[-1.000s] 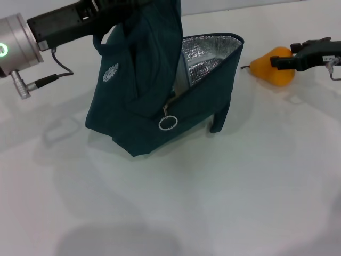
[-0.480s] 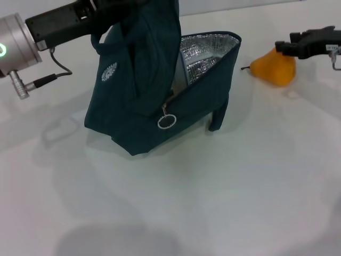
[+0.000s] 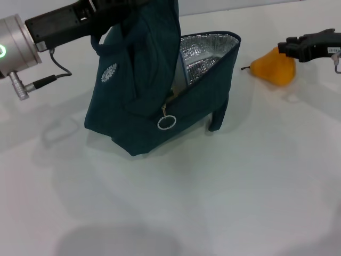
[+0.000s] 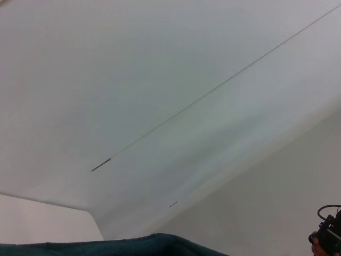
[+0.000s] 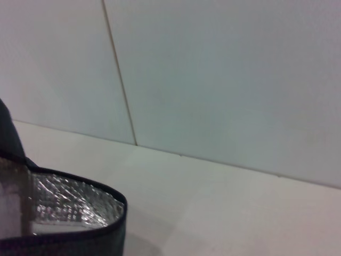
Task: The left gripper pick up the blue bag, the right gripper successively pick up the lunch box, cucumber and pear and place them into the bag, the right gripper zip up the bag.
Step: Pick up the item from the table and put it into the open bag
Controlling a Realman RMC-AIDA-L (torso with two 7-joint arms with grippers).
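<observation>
Now the left gripper (image 3: 109, 9) is up at the far left of the head view, closed on the handles of the blue bag (image 3: 154, 90) and holding its top high, so the bag hangs tilted with its base on the white table (image 3: 213, 202). Its mouth gapes toward the right, showing the silver foil lining (image 3: 205, 50), and the zipper's ring pull (image 3: 167, 122) dangles on the near side, so the zip is not yet closed. Something pale sits inside against the lining, possibly the lunch box, though too little of it shows to be sure; no cucumber is visible on the table.

The pear (image 3: 274, 66) lies at the far right, close beside the bag, stem pointing toward it. The right gripper (image 3: 287, 48) sits on its upper part, touching or just over it; its fingers do not hold the fruit, though how far they have closed cannot be told from these views. The right wrist view shows only the bag's foil-lined rim and the wall behind.

By my reading, the step in hand is the pear pick-up, the last item before zipping. The next move calls for a secure hold on the round, slippery fruit, then a lift and a carry left, over the raised rim and into the open mouth.
</observation>
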